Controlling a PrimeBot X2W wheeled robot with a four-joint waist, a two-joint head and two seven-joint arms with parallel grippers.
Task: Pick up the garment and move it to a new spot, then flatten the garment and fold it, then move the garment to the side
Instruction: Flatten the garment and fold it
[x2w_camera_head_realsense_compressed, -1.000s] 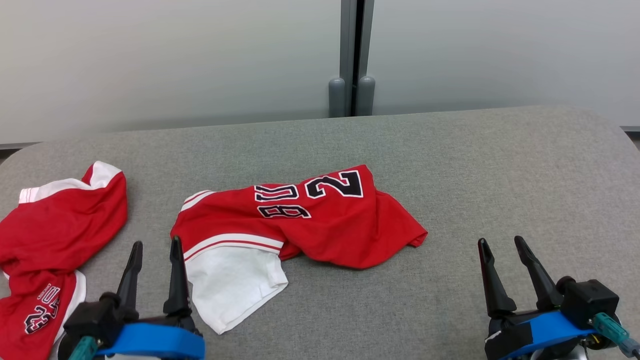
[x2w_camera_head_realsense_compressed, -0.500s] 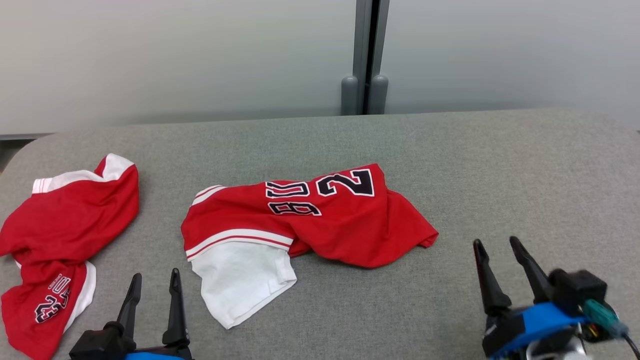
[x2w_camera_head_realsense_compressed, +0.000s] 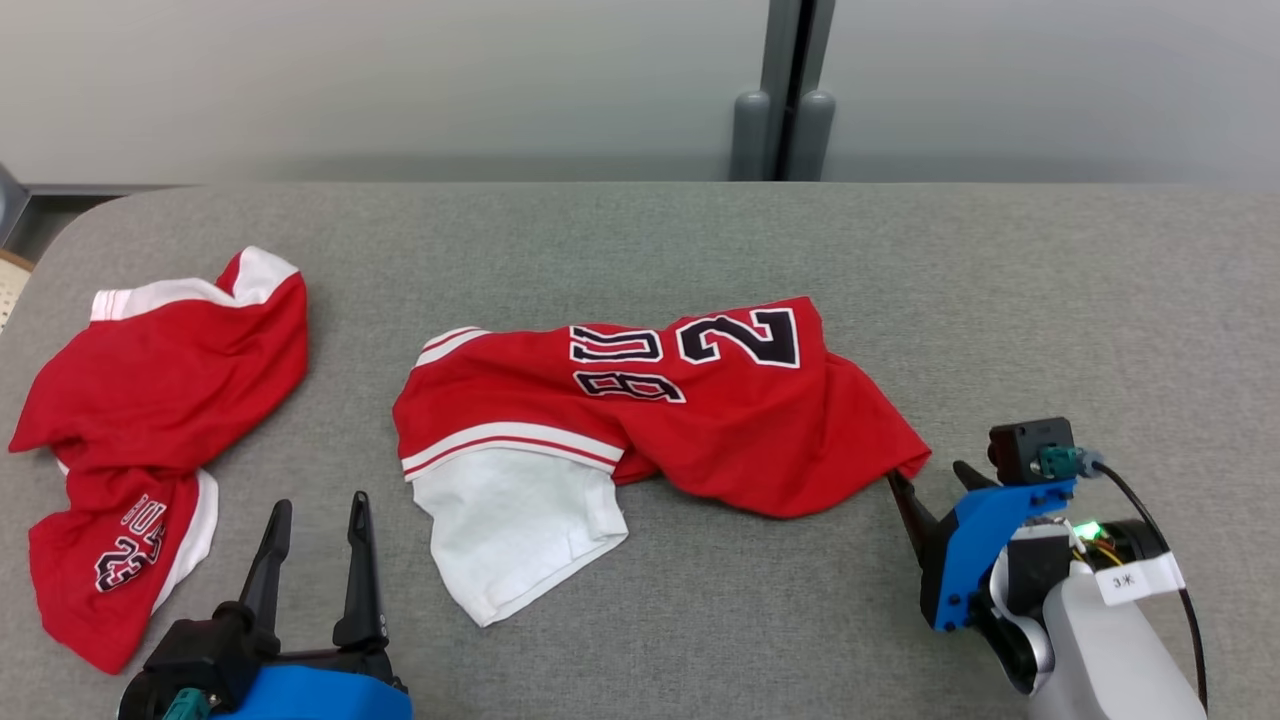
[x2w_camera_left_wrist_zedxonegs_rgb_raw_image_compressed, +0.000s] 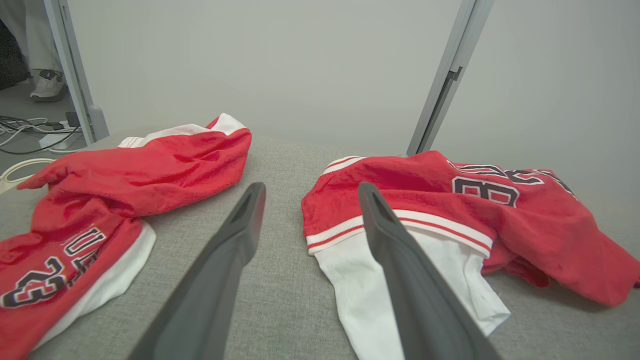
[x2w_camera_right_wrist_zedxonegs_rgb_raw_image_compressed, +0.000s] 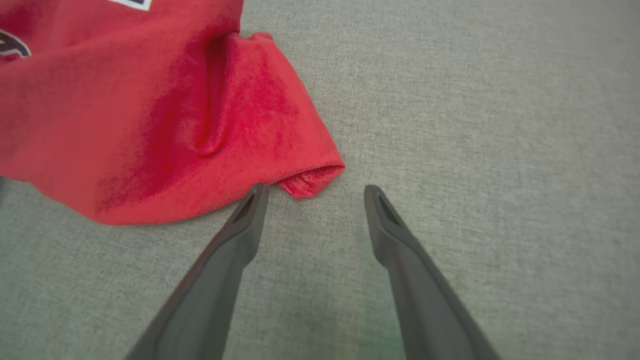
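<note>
A crumpled red garment (x2w_camera_head_realsense_compressed: 700, 420) with black numbers and a white panel lies mid-table, also in the left wrist view (x2w_camera_left_wrist_zedxonegs_rgb_raw_image_compressed: 500, 210). My right gripper (x2w_camera_head_realsense_compressed: 928, 475) is tipped down at the garment's right corner, open. In the right wrist view the right gripper (x2w_camera_right_wrist_zedxonegs_rgb_raw_image_compressed: 316, 188) has that red corner (x2w_camera_right_wrist_zedxonegs_rgb_raw_image_compressed: 310, 177) just ahead of the gap between its tips, the left fingertip (x2w_camera_right_wrist_zedxonegs_rgb_raw_image_compressed: 252, 200) at the cloth's edge. My left gripper (x2w_camera_head_realsense_compressed: 320, 505) stands open near the front edge, left of the white panel. The left gripper (x2w_camera_left_wrist_zedxonegs_rgb_raw_image_compressed: 311, 187) holds nothing.
A second red and white garment (x2w_camera_head_realsense_compressed: 160, 400) lies bunched at the table's left end. The grey fabric table (x2w_camera_head_realsense_compressed: 1050, 280) is bare to the right. A partition wall and post (x2w_camera_head_realsense_compressed: 780, 130) stand behind it. Cables and a person's shoe (x2w_camera_left_wrist_zedxonegs_rgb_raw_image_compressed: 47, 85) are on the floor at far left.
The head camera has turned, shifting the whole picture right. My right gripper has tipped forward and down and come up to the garment's right corner. The left gripper has stayed near the front edge.
</note>
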